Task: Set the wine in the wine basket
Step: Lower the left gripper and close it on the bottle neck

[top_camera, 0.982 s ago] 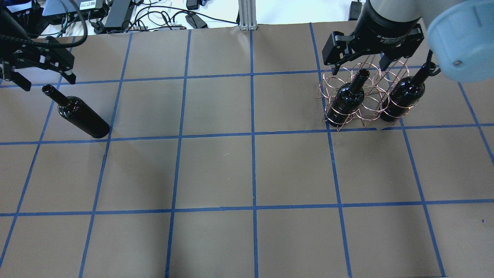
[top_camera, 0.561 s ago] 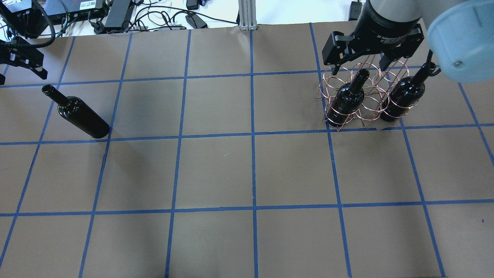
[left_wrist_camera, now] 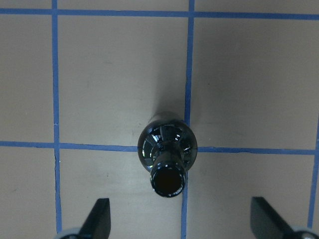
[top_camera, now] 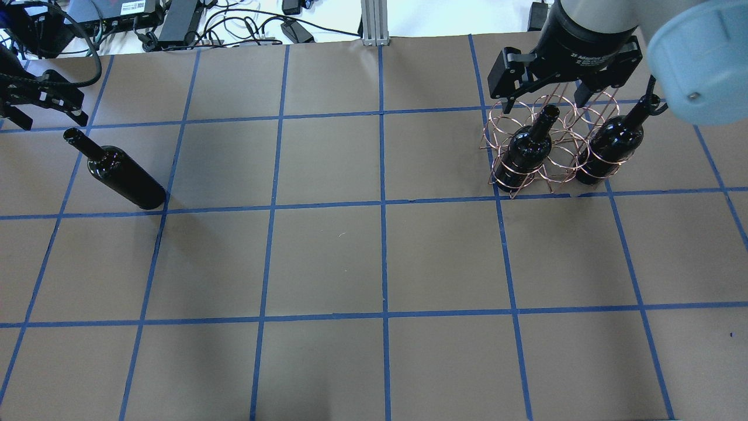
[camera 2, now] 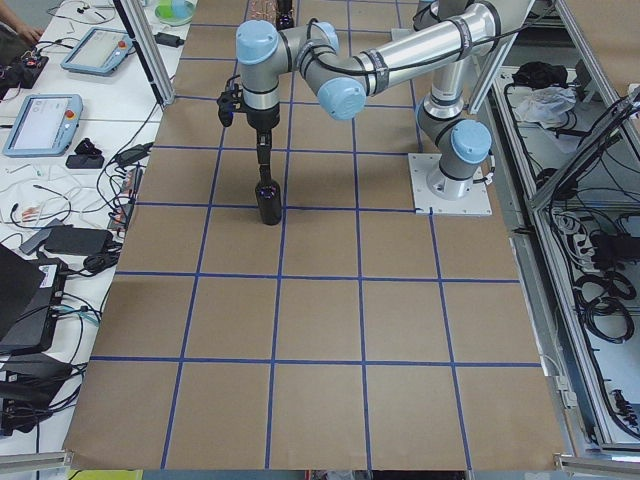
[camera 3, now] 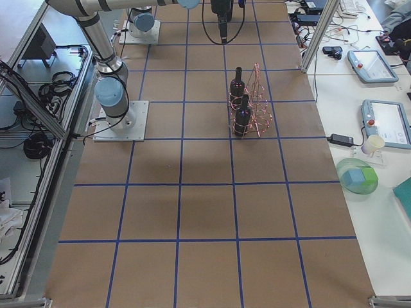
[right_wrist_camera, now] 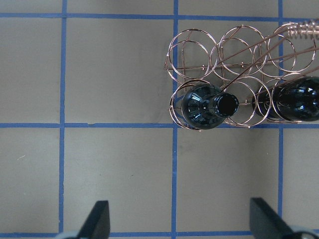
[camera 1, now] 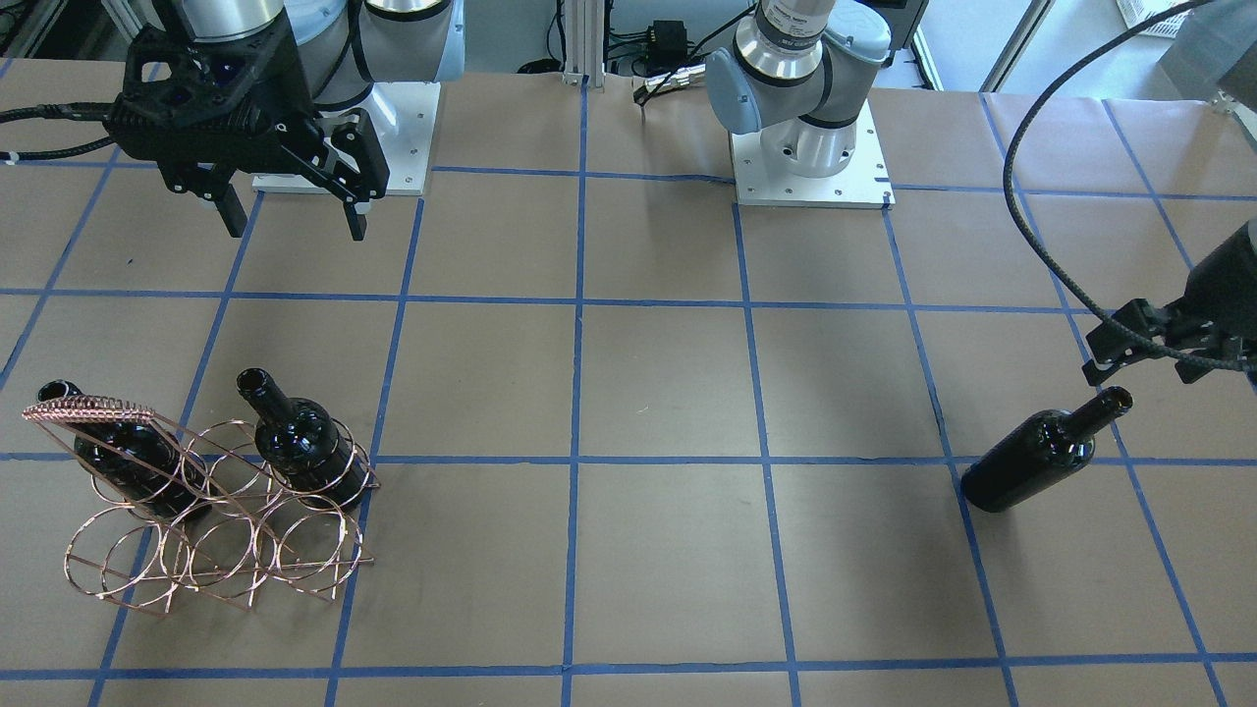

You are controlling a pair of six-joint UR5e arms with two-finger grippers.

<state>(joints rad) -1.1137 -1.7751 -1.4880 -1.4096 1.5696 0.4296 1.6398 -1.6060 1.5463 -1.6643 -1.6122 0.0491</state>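
One wine bottle [top_camera: 120, 175] stands upright and alone on the left of the table; it also shows in the front view [camera 1: 1036, 457] and from above in the left wrist view [left_wrist_camera: 168, 152]. My left gripper [top_camera: 51, 117] hovers open above its mouth, touching nothing, with a fingertip [left_wrist_camera: 101, 219] to each side. The copper wine basket [top_camera: 549, 175] stands at the far right and holds two upright bottles [top_camera: 529, 149] [top_camera: 613, 143]. My right gripper [top_camera: 546, 100] is open and empty above the basket [right_wrist_camera: 224, 50].
Brown paper with a blue tape grid covers the table [top_camera: 374, 263]. Cables and boxes [top_camera: 175, 20] lie beyond its far edge. The two arm bases [camera 1: 810, 147] stand at the robot's side. Several basket loops [camera 1: 196, 560] hold nothing.
My left gripper has shifted outward to the left, then come back slightly toward the lone bottle's mouth. The right gripper, the basket and all three bottles have not moved.
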